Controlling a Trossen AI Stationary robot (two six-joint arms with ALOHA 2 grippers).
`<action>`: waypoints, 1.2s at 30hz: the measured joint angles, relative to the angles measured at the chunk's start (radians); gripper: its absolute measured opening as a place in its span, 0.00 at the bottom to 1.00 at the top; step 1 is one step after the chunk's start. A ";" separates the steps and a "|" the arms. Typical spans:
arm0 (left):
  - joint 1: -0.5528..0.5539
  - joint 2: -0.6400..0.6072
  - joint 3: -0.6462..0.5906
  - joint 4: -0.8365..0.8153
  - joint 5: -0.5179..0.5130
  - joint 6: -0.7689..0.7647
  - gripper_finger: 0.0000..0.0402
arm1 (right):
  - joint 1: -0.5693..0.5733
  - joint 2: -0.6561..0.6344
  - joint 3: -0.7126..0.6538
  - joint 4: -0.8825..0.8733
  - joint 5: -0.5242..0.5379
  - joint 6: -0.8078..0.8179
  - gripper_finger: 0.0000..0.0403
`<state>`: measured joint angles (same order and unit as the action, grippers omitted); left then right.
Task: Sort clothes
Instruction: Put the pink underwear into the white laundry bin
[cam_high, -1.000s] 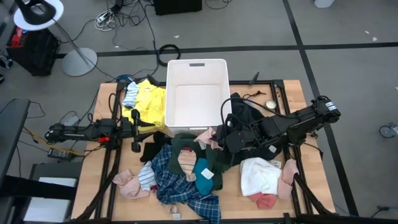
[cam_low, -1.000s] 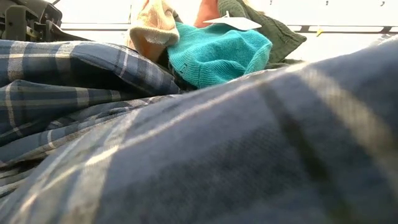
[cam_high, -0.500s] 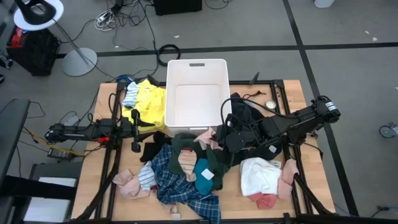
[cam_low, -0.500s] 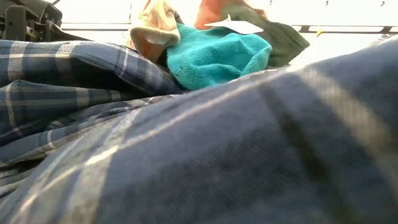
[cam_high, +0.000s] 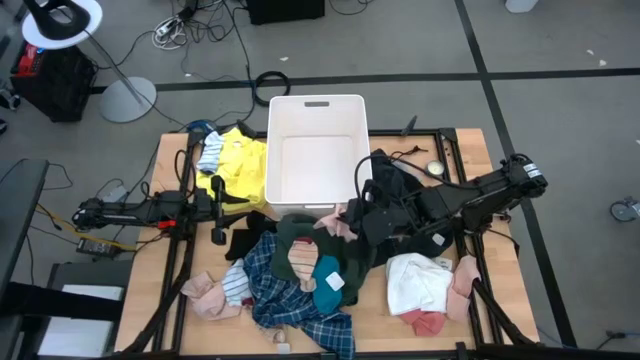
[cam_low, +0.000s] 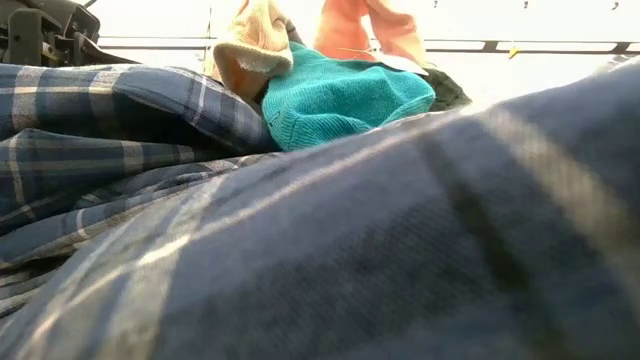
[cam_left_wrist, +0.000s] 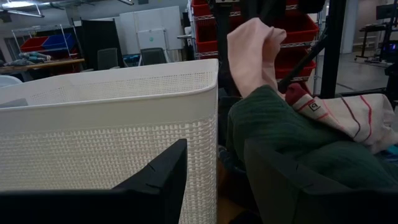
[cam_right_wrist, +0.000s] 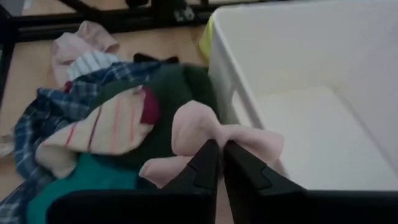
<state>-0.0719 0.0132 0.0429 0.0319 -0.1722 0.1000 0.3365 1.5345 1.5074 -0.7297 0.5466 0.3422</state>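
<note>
Pink piece (cam_right_wrist: 211, 134) lifted — label (cam_high: 334, 282) unreadable

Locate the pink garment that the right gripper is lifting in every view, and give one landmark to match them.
High view: pink garment at the right gripper, just below the white basket's front rim.
Low view: hanging at top centre, behind the teal piece.
Left wrist view: raised above the dark green garment.
Right wrist view: pinched at the fingers.
Landmark: the white basket; the low view does not show it.

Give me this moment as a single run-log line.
right gripper: shut on pink garment, lifted beside white basket | left gripper: open, waiting left of pile
</note>
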 joint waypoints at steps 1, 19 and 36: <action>0.000 0.000 0.000 0.000 0.000 0.000 0.41 | -0.006 0.000 0.000 0.018 0.005 -0.022 0.03; 0.000 0.000 0.000 0.000 0.000 0.000 0.41 | -0.169 0.000 0.000 0.644 0.009 -0.523 0.01; 0.000 0.000 0.000 0.000 0.000 0.000 0.41 | -0.451 0.003 0.000 0.469 -0.150 -0.308 0.03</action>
<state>-0.0719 0.0131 0.0426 0.0322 -0.1722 0.0998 -0.1146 1.5376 1.5074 -0.2608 0.3969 0.0338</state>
